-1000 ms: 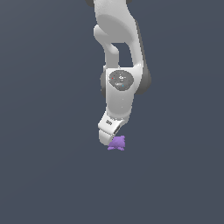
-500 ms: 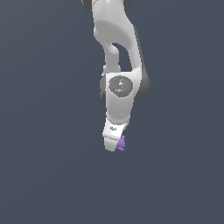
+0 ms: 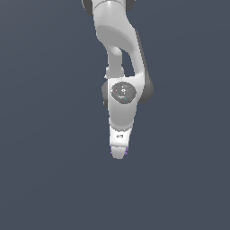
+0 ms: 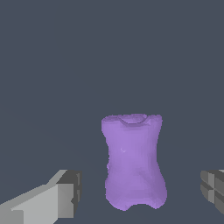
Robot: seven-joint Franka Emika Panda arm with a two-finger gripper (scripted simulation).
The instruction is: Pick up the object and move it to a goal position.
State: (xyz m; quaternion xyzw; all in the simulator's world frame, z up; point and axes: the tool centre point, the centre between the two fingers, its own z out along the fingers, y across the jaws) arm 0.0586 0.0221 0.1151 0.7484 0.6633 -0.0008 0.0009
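Note:
The object (image 4: pixel 133 162) is a small light-purple lumpy thing. In the wrist view it stands between my two grey fingertips (image 4: pixel 70 192), with a gap on each side, so the jaws are open and do not touch it. In the exterior view my white gripper (image 3: pixel 118 153) hangs down over the object (image 3: pixel 127 150), and only thin purple slivers show at the gripper's lower edges. The rest of it is hidden behind the gripper.
A plain dark grey-blue surface (image 3: pixel 49 170) fills both views. The arm's white links (image 3: pixel 121 54) reach down from the top of the exterior view.
The gripper has come down over the object. The object showed to the right of the gripper's tip a second ago and is now almost fully hidden behind it in the exterior view.

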